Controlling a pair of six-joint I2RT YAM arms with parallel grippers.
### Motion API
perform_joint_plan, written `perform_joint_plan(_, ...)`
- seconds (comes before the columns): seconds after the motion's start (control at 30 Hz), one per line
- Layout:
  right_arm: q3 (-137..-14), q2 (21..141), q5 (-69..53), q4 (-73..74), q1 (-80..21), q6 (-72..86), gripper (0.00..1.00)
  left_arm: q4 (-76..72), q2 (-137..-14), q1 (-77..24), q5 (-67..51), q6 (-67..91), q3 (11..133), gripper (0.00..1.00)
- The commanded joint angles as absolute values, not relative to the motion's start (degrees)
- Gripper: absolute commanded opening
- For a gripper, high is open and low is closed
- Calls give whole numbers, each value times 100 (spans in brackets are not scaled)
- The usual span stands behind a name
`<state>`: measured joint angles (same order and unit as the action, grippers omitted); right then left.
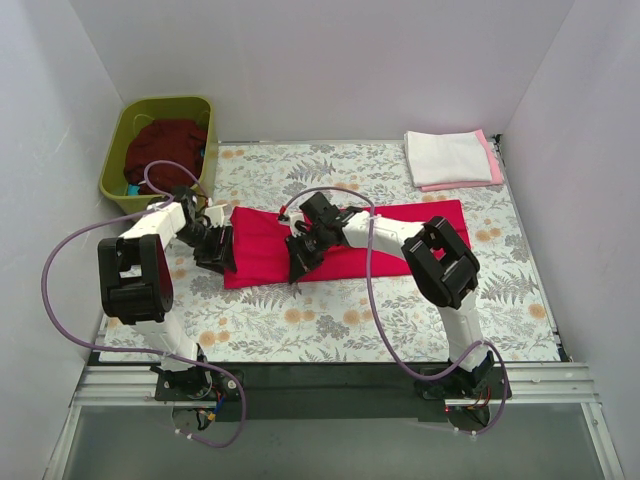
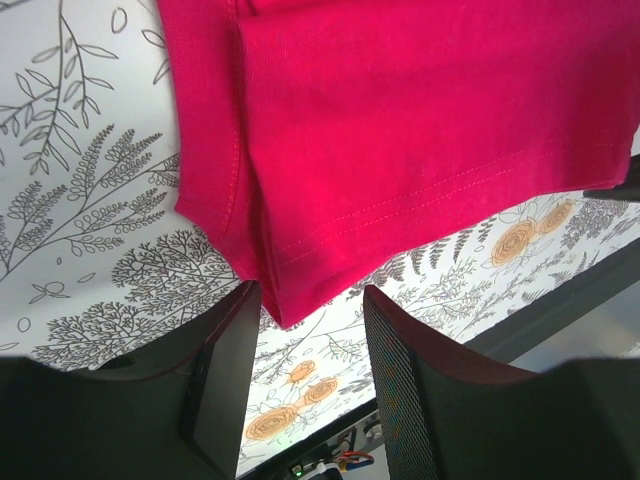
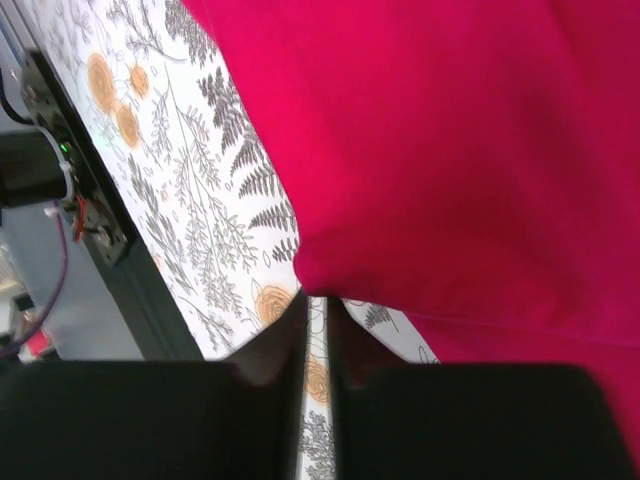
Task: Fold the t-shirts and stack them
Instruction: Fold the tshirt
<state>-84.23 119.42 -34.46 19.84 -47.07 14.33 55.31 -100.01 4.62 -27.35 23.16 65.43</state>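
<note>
The crimson-red t-shirt (image 1: 390,235) lies mid-table, folded into a long band running left to right across the floral table cloth (image 1: 330,320). The left gripper (image 1: 215,252) is down at the band's left end. On its wrist view the fingers (image 2: 225,370) stand partly open, and the hemmed corner of the shirt dips into the gap without either pad closing on it. The right gripper (image 1: 300,265) is at the near edge, about a third of the way along from the left. Its fingers (image 3: 270,350) are drawn almost together with only a sliver between them, nipping the fold of red cloth at their tips.

Far right corner: a folded white t-shirt (image 1: 445,155) sits on a pale pink t-shirt (image 1: 493,160), whose edge peeks out along the right and near sides. Far left, a dark maroon t-shirt (image 1: 165,145) is heaped in the olive-green tub (image 1: 115,150).
</note>
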Motion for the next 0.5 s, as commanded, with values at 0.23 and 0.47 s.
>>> perform_joint_plan(0.23, -8631, 11962, -3410, 1899, -4342, 1573, 1, 5634, -9809, 431, -2795, 2127, 6908, 44)
perform_joint_plan(0.47, -8754, 12093, -3761, 1881, -4342, 1670, 37, 5651, -9888, 422, -2821, 2092, 6926, 44)
